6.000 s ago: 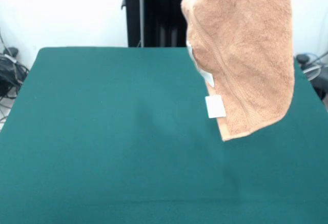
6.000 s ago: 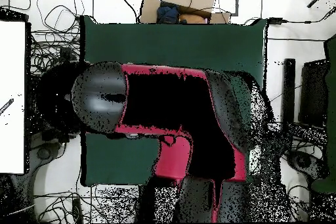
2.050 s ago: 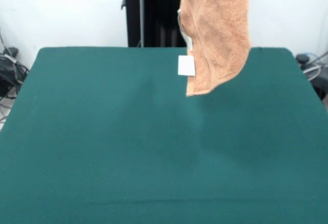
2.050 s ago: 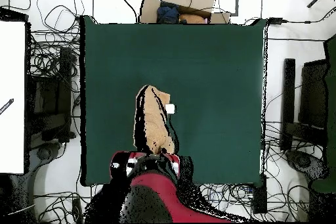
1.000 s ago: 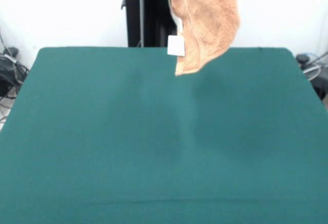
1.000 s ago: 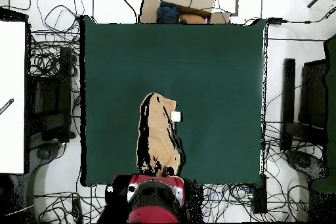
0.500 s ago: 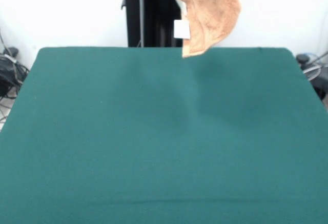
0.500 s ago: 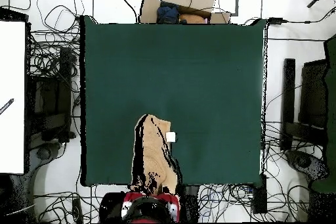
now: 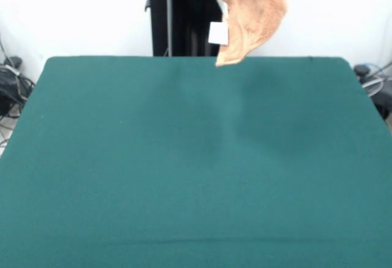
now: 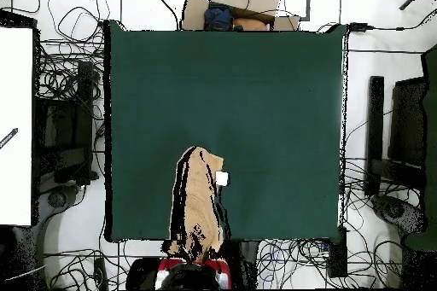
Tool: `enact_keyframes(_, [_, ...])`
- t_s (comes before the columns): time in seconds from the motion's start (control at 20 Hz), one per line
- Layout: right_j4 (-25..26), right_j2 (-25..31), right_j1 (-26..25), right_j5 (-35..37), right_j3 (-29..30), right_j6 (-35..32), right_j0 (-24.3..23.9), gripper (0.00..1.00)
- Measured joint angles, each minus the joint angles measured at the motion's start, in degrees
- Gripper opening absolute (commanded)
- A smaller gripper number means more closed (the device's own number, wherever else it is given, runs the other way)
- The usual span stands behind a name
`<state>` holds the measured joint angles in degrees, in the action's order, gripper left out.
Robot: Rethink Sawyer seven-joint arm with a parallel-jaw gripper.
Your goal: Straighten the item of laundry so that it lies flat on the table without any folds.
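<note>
The peach-orange towel (image 9: pixel 251 10) hangs in the air at the top of the front view, bunched and folded lengthwise. Its lower tip is level with the far edge of the green table (image 9: pixel 184 157), and a white label (image 9: pixel 218 33) shows on its left side. In the overhead view the towel (image 10: pixel 198 202) reaches from the table's near-robot edge inward, with the label (image 10: pixel 222 178) beside it. The red and black arm (image 10: pixel 193 276) shows just beyond that edge of the table (image 10: pixel 256 91). The gripper is hidden above the towel's top and holds it up.
The black pedestal (image 9: pixel 184 16) stands behind the table's far edge. Cables (image 9: pixel 9 84) lie on the floor at the left. In the overhead view, a cardboard box (image 10: pixel 243 2) sits beyond the table's far side, a white board (image 10: pixel 15 125) at the left, and dark equipment (image 10: pixel 408 121) at the right.
The towel has risen and drawn back towards the robot's base. Its lower tip went from hanging over the table to the table's far edge.
</note>
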<state>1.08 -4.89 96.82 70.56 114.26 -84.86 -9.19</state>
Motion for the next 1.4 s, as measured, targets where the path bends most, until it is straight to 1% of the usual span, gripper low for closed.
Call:
enact_keyframes(0.65, [0.38, 0.02, -2.13, 0.00, 0.13, 0.00, -0.01, 0.00])
enact_keyframes(1.4, [1.77, 0.04, -7.17, -0.54, 3.95, 0.00, -0.21, 0.00])
